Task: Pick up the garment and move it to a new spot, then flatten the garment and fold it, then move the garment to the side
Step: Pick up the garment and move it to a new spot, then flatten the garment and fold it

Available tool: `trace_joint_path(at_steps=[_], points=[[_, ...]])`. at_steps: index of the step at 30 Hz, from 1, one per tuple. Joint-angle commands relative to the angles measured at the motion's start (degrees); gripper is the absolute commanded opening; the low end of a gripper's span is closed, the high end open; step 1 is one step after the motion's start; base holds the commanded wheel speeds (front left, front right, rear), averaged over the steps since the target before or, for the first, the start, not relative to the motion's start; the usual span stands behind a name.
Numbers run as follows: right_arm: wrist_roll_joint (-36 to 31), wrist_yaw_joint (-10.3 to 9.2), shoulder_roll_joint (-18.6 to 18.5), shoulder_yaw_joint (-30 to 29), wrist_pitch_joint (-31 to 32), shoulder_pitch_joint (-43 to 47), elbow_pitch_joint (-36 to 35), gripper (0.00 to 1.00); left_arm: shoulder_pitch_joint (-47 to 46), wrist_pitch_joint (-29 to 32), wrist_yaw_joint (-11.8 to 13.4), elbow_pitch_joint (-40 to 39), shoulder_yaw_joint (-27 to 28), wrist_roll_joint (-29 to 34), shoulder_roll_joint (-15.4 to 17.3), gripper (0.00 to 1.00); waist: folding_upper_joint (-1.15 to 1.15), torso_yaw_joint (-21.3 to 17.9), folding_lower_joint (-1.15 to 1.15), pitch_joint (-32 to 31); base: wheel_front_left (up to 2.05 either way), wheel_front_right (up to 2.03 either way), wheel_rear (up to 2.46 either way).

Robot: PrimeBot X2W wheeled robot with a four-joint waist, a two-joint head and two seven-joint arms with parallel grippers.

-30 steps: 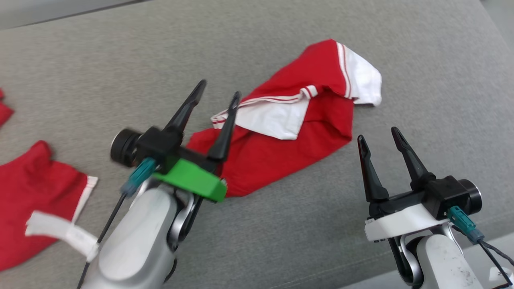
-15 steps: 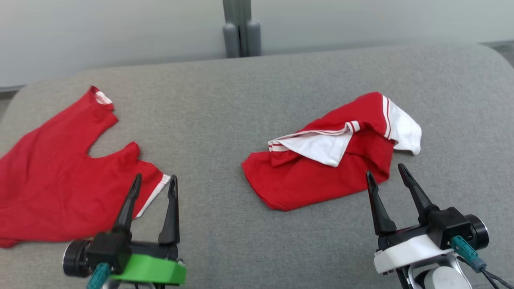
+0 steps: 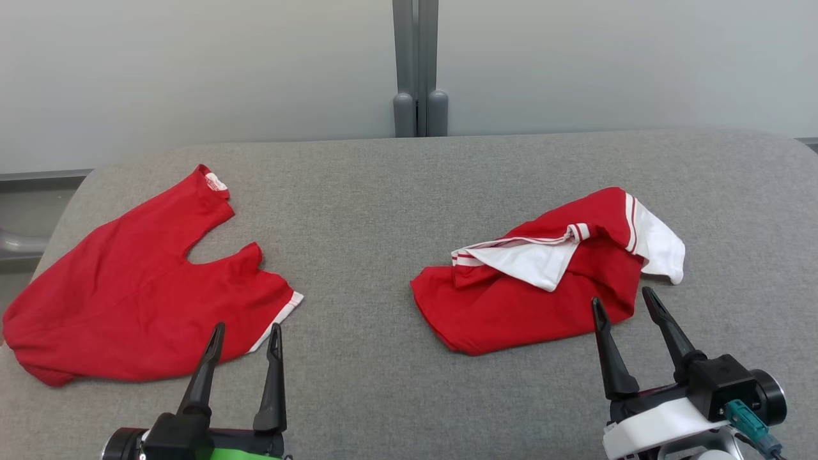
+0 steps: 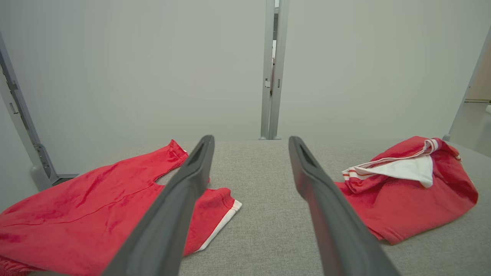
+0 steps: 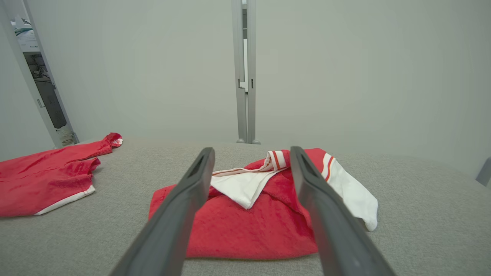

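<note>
While left hand [image 3: 248,326] and right hand [image 3: 621,295] gape empty, crumpled garment [image 3: 511,313] ahead, opening [image 5: 42,84] in right wrist view

Soft, bright, even light falls from above. In the head view the weave of the grey table [image 3: 383,191] is crisp. Shadows are faint: a thin dark line under the near edge of the crumpled garment [image 5: 245,234]. The left claw [image 4: 251,140] looks slightly soft close to the lens, and wide-angle distortion tilts the wall post [image 4: 17,111] at the picture's edge.
</note>
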Motion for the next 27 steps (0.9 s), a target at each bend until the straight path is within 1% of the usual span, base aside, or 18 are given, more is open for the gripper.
trace_joint_path(at_steps=[1, 10, 27], points=[[0.44, -0.04, -0.02, -0.09, -0.01, 0.52, -0.04, 1.0, 0.71, -0.04, 0.37, 0.2, -0.1, -0.45, -0.04, 1.0, 0.0, 0.0, 0.0, -0.17, 0.0, 0.0, 0.0], [0.01, -0.04, -0.03, 0.41, -0.01, 0.28, 0.13, 1.0, -0.1, -0.04, 0.81, 0.86, -1.02, -0.92, -0.05, 1.0, 0.0, -0.51, 0.0, -0.06, 0.0, 0.0, 0.0], [0.13, -0.04, -0.29, 0.54, -0.01, 0.31, 0.32, 1.0, 0.04, -0.04, 1.07, 0.76, -1.04, -0.55, -0.06, 1.0, 0.0, -1.1, 0.0, 0.32, 0.0, 0.0, 0.0]])
